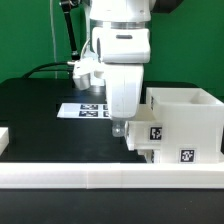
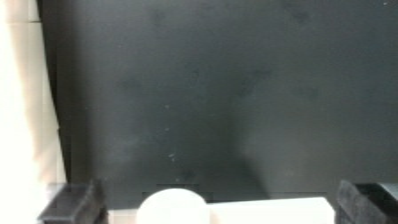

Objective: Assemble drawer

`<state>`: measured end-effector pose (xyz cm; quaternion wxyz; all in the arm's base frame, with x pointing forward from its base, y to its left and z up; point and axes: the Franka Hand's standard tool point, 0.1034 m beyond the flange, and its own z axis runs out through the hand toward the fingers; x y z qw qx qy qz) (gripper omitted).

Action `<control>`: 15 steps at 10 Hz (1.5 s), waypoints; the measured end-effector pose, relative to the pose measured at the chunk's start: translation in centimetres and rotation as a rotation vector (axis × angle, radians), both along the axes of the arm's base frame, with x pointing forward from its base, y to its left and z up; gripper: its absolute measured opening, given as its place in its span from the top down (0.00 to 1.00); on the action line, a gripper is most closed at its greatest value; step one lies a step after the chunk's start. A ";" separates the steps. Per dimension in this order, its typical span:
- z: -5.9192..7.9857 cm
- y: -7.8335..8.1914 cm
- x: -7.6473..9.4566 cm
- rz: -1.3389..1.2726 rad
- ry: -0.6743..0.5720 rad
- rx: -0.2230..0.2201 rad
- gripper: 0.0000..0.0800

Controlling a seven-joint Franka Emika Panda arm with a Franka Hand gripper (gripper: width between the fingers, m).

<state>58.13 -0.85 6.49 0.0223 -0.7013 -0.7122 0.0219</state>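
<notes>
1. Exterior view shows the arm reaching down toward the front of the bench, its gripper [image 1: 127,133] low beside the big white box [image 1: 185,122] that forms the drawer's housing.
2. That box sits at the front edge of the bench toward the exterior view's right, its open top facing up and square tags on its front face.
3. A smaller white piece, probably one of the trays [image 1: 147,150], appears to stick out of the box's left side, just right of the gripper; I cannot tell whether the fingers touch it.
4. Wrist view looks straight down on bare black bench top [image 2: 214,100], with both dark fingertips [image 2: 71,203] showing well apart and only a rounded white bit [image 2: 173,205] between them, not squeezed, so the tool looks spread and holding nothing.
5. My guess is the arm is low and close to the box because it is lining up to take or push the small tray, which has to slide into the housing.
6. Behind the arm, the marker board [image 1: 88,109] lies flat near the middle of the bench, out of the working path.
7. A long low white wall [image 1: 100,180] runs along the front edge, seemingly to stop parts sliding off.
8. Another white piece [image 1: 4,138] pokes in at the bench's edge on the exterior view's left; too little shows to name it.
</notes>
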 end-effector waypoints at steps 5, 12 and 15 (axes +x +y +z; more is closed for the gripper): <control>0.1 3.5 0.1 0.097 0.032 -0.005 0.19; 0.0 3.5 0.1 0.091 0.050 -0.005 0.19; 0.3 4.1 0.7 0.077 0.032 -0.007 0.19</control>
